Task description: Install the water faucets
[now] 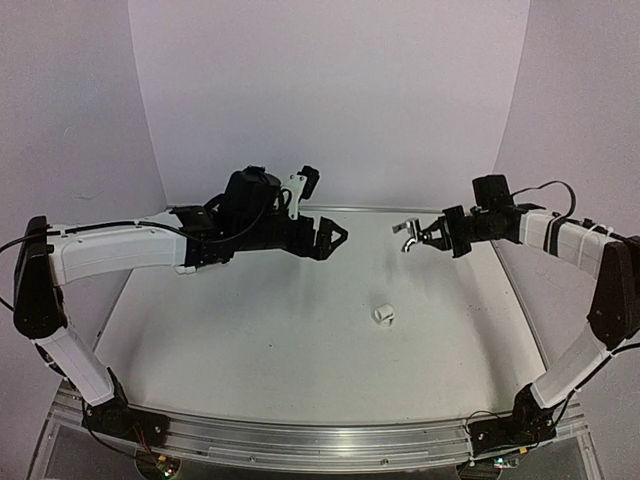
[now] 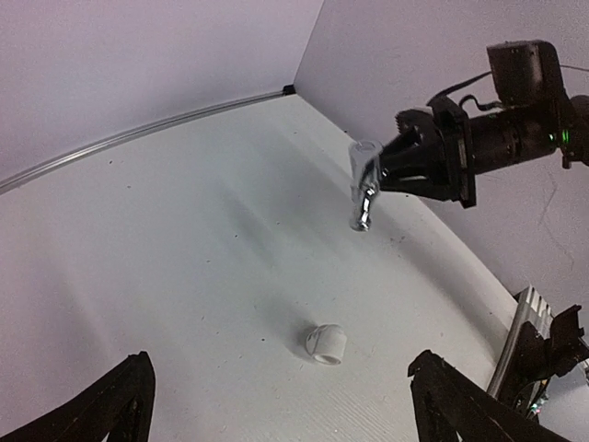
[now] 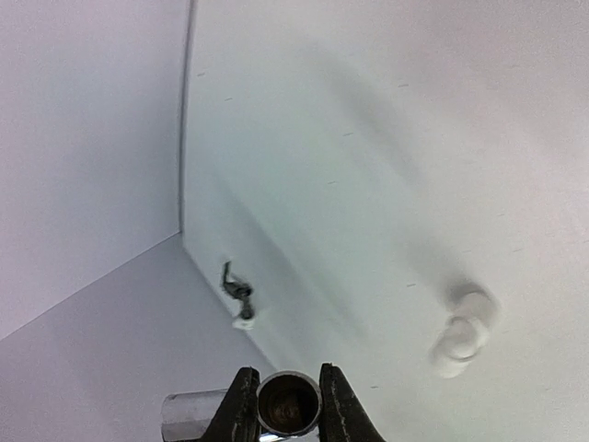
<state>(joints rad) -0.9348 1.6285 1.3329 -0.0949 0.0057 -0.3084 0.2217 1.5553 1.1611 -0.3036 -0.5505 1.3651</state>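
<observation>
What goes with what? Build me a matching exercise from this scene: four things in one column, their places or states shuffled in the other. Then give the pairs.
Things
1. silver faucet
2. white fitting
3. left gripper
4. dark faucet

Places or states
A. open, holding nothing
B. at the edge of the table, by the wall
C. clamped in the right gripper, off the table
D. lying mid-table

Pairs: 1-C, 2-D, 3-A, 4-B
</observation>
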